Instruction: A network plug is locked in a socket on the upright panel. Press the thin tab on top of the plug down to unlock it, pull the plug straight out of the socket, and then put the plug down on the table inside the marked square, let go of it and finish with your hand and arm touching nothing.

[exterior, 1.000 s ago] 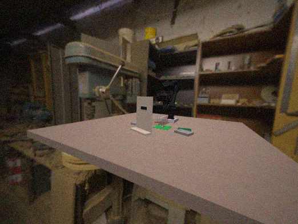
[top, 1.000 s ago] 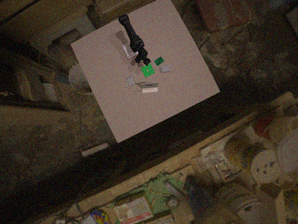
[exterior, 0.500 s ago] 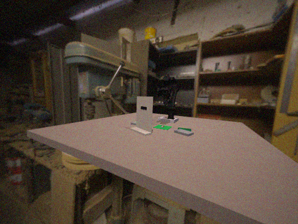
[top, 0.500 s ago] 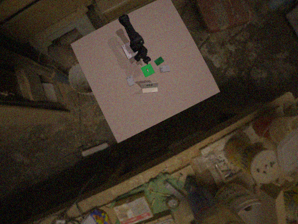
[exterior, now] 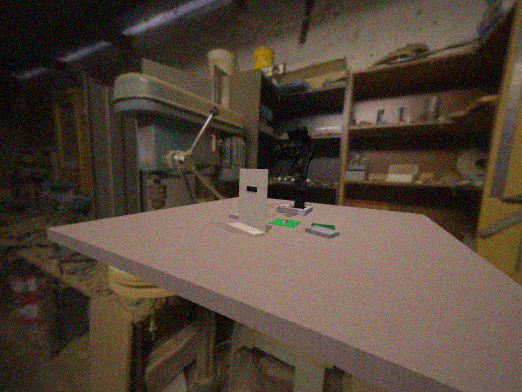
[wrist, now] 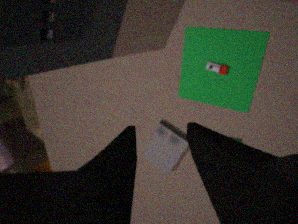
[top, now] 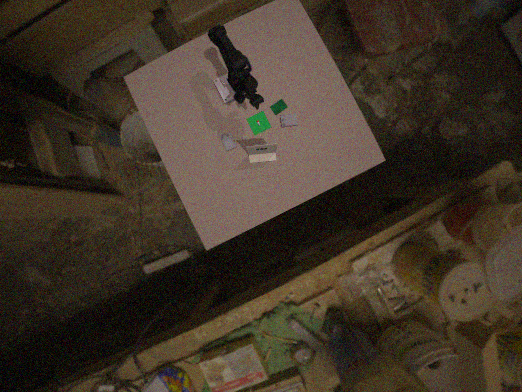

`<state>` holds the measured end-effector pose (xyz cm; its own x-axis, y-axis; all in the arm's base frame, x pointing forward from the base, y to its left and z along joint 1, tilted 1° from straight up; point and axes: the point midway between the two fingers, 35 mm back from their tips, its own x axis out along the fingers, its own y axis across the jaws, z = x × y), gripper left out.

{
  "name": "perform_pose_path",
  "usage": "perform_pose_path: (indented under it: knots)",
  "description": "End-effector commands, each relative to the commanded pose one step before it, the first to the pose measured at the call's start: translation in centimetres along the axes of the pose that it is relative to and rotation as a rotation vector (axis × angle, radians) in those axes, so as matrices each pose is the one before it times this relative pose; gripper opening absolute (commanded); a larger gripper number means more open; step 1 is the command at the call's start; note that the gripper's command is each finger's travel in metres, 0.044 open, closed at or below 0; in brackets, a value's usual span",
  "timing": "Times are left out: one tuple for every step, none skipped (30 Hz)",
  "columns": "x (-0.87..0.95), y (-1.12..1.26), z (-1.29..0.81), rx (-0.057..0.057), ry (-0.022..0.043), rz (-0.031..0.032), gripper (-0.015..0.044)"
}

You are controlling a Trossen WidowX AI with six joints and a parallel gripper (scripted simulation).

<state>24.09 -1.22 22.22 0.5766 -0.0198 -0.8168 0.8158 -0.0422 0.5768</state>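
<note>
Now | plug [wrist: 218, 68] in green sq [wrist: 200, 75] | gripper [wrist: 161, 137] open, clear above

The table [top: 310, 170] is pale pinkish grey. The marked square [wrist: 200, 75] is bright green. The plug [wrist: 218, 67] is white with a red end. The gripper [wrist: 161, 137] is black. The panel [exterior: 253, 200] is white.

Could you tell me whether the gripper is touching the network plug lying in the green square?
Apart. In the wrist view the plug lies inside the green square, with bare table between it and the gripper, whose fingers hold nothing.
</note>
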Motion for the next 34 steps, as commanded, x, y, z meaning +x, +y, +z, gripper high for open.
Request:
perform_pose_path:
  knots:
    - [-0.593, 0.387, -0.059, -0.0047, 0.00421, 0.00478, 0.0182]
    - [0.0, 0.0, 0.0, 0.0, 0.0, 0.0, 0.0209]
    - [0.0, 0.0, 0.0, 0.0, 0.0, 0.0, 0.0235]
    - [0.0, 0.0, 0.0, 0.0, 0.0, 0.0, 0.0261]
    - [0.0, 0.0, 0.0, 0.0, 0.0, 0.0, 0.0287]
    - [0.0, 0.0, 0.0, 0.0, 0.0, 0.0, 0.0314]
    - [0.0, 0.0, 0.0, 0.0, 0.0, 0.0, 0.034]
    - [0.0, 0.0, 0.0, 0.0, 0.0, 0.0, 0.0366]
    - [0.0, 0.0, 0.0, 0.0, 0.0, 0.0, 0.0392]
    - [0.0, 0.0, 0.0, 0.0, 0.0, 0.0, 0.0419]
    - [0.0, 0.0, 0.0, 0.0, 0.0, 0.0, 0.044]
    - [0.0, 0.0, 0.0, 0.0, 0.0, 0.0, 0.044]
    - [0.0, 0.0, 0.0, 0.0, 0.0, 0.0, 0.044]
    - [0.0, 0.0, 0.0, 0.0, 0.0, 0.0, 0.044]
    - [0.0, 0.0, 0.0, 0.0, 0.0, 0.0, 0.044]
    - [0.0, 0.0, 0.0, 0.0, 0.0, 0.0, 0.044]
    - [0.0, 0.0, 0.0, 0.0, 0.0, 0.0, 0.044]
    - [0.0, 0.0, 0.0, 0.0, 0.0, 0.0, 0.044]
    - [0.0, 0.0, 0.0, 0.0, 0.0, 0.0, 0.044]
    - [0.0, 0.0, 0.0, 0.0, 0.0, 0.0, 0.044]
    - [0.0, 0.0, 0.0, 0.0, 0.0, 0.0, 0.044]
    - [0.0, 0.0, 0.0, 0.0, 0.0, 0.0, 0.044]
    - [0.0, 0.0, 0.0, 0.0, 0.0, 0.0, 0.044]
    - [0.0, 0.0, 0.0, 0.0, 0.0, 0.0, 0.044]
    - [0.0, 0.0, 0.0, 0.0, 0.0, 0.0, 0.044]
    - [0.0, 0.0, 0.0, 0.0, 0.0, 0.0, 0.044]
    - [0.0, 0.0, 0.0, 0.0, 0.0, 0.0, 0.044]
    - [0.0, 0.0, 0.0, 0.0, 0.0, 0.0, 0.044]
    - [0.0, 0.0, 0.0, 0.0, 0.0, 0.0, 0.044]
    - [0.0, 0.0, 0.0, 0.0, 0.0, 0.0, 0.044]
    - [0.0, 0.0, 0.0, 0.0, 0.0, 0.0, 0.044]
    - [0.0, 0.0, 0.0, 0.0, 0.0, 0.0, 0.044]
    - [0.0, 0.0, 0.0, 0.0, 0.0, 0.0, 0.044]
    - [0.0, 0.0, 0.0, 0.0, 0.0, 0.0, 0.044]
